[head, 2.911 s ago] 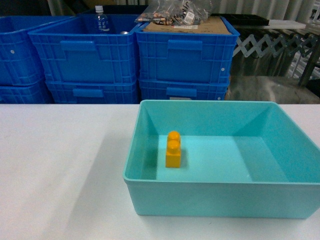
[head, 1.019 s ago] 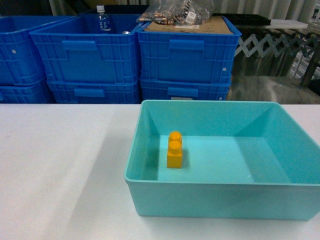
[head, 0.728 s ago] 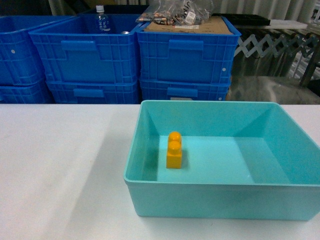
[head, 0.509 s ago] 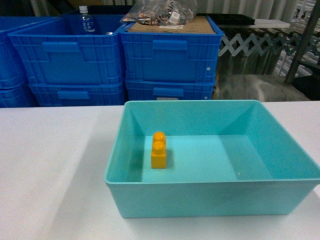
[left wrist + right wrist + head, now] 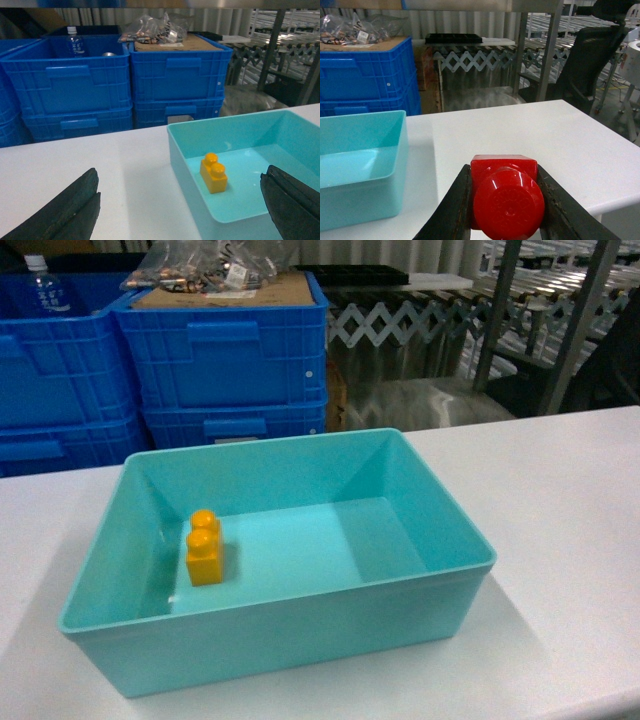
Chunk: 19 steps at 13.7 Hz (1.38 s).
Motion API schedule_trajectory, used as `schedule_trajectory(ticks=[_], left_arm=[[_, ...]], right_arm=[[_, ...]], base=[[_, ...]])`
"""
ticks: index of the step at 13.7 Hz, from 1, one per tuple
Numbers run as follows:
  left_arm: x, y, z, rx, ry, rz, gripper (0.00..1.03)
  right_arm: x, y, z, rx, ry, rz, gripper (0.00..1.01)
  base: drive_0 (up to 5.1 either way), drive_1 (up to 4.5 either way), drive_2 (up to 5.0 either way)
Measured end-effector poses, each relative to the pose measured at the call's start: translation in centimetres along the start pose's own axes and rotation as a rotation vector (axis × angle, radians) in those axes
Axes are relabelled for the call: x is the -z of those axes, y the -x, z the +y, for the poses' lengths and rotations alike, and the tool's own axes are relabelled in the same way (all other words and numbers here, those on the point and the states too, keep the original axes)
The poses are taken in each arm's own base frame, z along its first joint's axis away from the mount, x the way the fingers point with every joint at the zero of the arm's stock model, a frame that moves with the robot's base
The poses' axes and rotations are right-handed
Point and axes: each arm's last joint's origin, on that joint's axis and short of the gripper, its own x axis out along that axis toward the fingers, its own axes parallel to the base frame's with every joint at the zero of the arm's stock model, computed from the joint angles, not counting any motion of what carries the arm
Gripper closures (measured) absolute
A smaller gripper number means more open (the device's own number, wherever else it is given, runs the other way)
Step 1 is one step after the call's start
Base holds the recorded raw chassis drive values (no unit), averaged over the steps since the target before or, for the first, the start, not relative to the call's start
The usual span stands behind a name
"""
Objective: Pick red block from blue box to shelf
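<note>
In the right wrist view the red block (image 5: 505, 197) sits clamped between the dark fingers of my right gripper (image 5: 504, 172), its round stud facing the camera, above the white table to the right of the blue box (image 5: 365, 195). The box (image 5: 300, 645) lies on the table in the head view, which shows neither gripper. My left gripper (image 5: 178, 210) hangs open over the box's near left corner (image 5: 180, 150), with nothing in it. The steel uprights of the shelf (image 5: 540, 50) stand behind the table and show again as the shelf (image 5: 585, 310) at the far right.
A yellow-orange two-stud brick (image 5: 204, 548) stands inside the box at its left. Stacked dark blue crates (image 5: 225, 350) with a water bottle (image 5: 45, 285) and a bagged load (image 5: 200, 265) line the back left. A black chair (image 5: 590, 55) stands beyond the table's right edge (image 5: 620, 195).
The head view has swung to the right: the box and the crates have slid left in the frame, and the steel uprights have come into view at the right.
</note>
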Motion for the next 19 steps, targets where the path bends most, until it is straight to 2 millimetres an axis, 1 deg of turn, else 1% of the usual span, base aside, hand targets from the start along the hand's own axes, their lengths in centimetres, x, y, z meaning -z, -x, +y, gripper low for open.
schedule_trajectory(ticks=[19], left_arm=[[0.0,0.0,0.0,0.0,0.0,0.0,0.05]], right_arm=[[0.0,0.0,0.0,0.0,0.0,0.0,0.73]], base=[[-1.6,-1.57,-1.6]])
